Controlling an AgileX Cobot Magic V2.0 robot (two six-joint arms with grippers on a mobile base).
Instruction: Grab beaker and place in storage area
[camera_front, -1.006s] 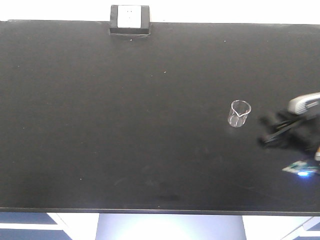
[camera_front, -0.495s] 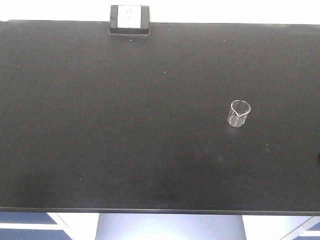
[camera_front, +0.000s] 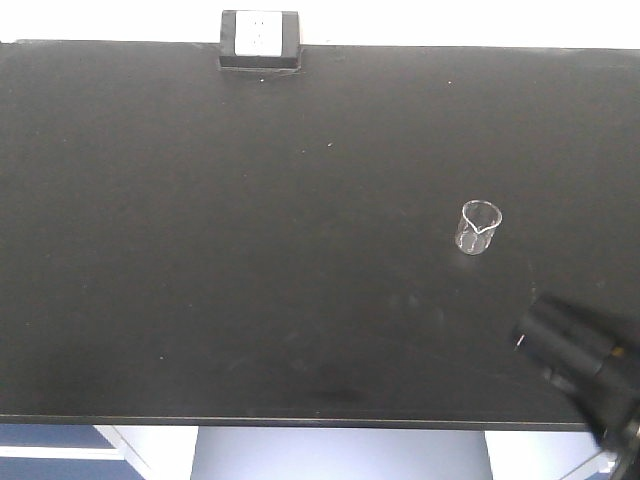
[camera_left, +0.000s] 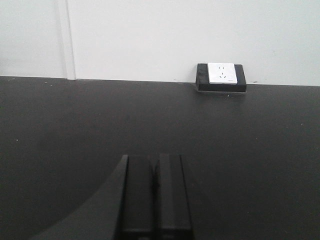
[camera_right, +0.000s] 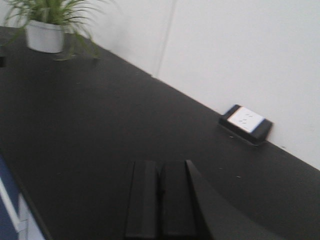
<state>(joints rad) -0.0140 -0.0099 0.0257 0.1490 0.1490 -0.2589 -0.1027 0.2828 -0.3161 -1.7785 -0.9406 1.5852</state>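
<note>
the storage area (camera_front: 200, 250), a wide matte-black benchtop, fills the front view. a small black box with a white face (camera_front: 259, 38) sits at its far edge, and a potted plant (camera_right: 47, 27) shows only in the right wrist view.

a dark arm segment (camera_front: 580, 355) reaches in at the lower right corner of the front view; by its side it looks like the right arm, and its fingers are visible there. the beaker (camera_front: 477, 227) stands upright on the benchtop, up and to the left of that arm segment, near it but apart, with its axis vertical and the pour spout turned toward the near edge.

the right gripper (camera_right: 160, 200) has its two fingers pressed together with no gap and nothing between them. the left gripper (camera_left: 154, 195) is the same, fingers together and empty. neither wrist view shows the beaker, so its bearing from either set of fingertips cannot be read from those views.

as a judgement, the right arm is the nearer one, and the beaker already rests in the storage area with nothing touching it, so the placing looks complete.
</note>
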